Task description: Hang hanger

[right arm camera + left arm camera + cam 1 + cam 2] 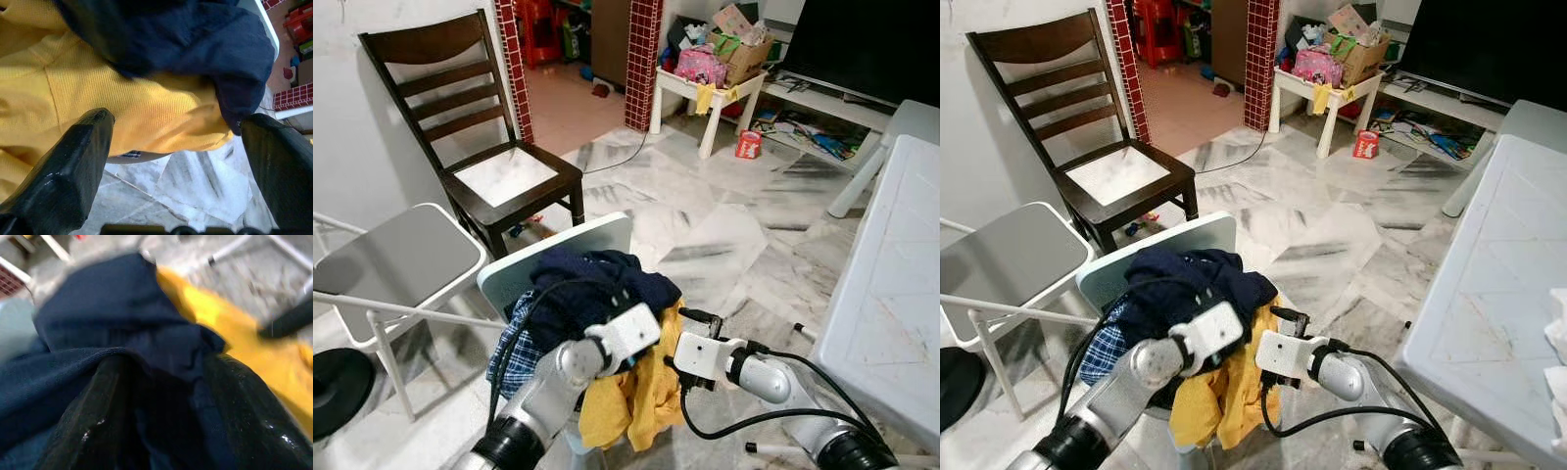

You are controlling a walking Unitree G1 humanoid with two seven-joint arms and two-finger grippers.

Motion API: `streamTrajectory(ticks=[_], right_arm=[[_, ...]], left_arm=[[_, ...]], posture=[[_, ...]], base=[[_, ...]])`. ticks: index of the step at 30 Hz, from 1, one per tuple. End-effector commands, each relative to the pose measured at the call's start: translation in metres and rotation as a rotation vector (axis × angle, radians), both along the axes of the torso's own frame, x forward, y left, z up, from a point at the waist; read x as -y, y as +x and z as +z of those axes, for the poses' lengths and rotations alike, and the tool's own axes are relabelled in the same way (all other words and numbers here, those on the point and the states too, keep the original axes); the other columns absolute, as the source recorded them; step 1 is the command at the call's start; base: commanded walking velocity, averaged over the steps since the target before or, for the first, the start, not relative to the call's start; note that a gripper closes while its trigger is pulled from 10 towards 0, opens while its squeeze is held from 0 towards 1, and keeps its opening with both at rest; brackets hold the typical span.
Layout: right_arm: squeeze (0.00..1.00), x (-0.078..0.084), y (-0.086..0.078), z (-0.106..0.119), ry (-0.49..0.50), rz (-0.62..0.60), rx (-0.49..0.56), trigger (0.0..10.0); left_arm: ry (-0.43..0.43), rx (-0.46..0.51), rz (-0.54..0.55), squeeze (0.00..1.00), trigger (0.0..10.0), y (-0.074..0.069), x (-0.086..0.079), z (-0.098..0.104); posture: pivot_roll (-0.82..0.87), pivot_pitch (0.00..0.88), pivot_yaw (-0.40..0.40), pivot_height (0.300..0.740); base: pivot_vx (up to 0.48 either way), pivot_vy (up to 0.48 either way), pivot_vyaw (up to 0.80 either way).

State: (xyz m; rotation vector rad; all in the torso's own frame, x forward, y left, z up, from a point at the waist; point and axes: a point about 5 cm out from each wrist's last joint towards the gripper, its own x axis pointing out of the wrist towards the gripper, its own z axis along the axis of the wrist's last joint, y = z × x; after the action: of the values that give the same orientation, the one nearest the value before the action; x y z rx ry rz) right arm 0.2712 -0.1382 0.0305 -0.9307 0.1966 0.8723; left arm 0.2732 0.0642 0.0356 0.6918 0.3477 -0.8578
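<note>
Navy garment (597, 284) heaped on top; mustard-yellow shirt (641, 397) spilling beneath it; blue-and-white checked cloth (514, 352) at the side; pale mint chair (568, 245) underneath; grey-veined white marble floor (705, 215); dark brown wooden chair (460, 108) behind.

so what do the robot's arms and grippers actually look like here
Both arms are rounded silver tubes with black collars near the elbow. Each wrist carries a white boxy housing, and loose black cables loop along both arms. The left gripper and right gripper each have two long, glossy black fingers with blunt, rounded tips. I can't make out any markings.
</note>
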Motion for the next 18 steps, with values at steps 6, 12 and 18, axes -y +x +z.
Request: streamTrajectory(ticks=[6,12,18], right_arm=[[0.00,-0.002,0.006,0.005,-0.004,0.004,0.019,10.0],[0.00,-0.004,0.009,0.006,-0.004,0.009,0.020,10.0],[0.00,-0.006,0.010,0.006,-0.009,0.020,0.017,10.0]], left_arm=[[-0.002,0.219,0.233,0.00,10.0,0.010,-0.047,0.036],[-0.276,0.091,0.495,1.00,10.0,-0.003,-0.063,0.051],[-0.390,0.157,0.567,1.00,10.0,-0.011,-0.062,0.078]], posture=[[0.07,0.000,-0.038,0.740],[0.08,0.000,-0.050,0.740],[0.09,0.000,-0.058,0.740]], base=[[0.000,0.000,0.00],[0.000,0.000,0.00],[0.000,0.000,0.00]])
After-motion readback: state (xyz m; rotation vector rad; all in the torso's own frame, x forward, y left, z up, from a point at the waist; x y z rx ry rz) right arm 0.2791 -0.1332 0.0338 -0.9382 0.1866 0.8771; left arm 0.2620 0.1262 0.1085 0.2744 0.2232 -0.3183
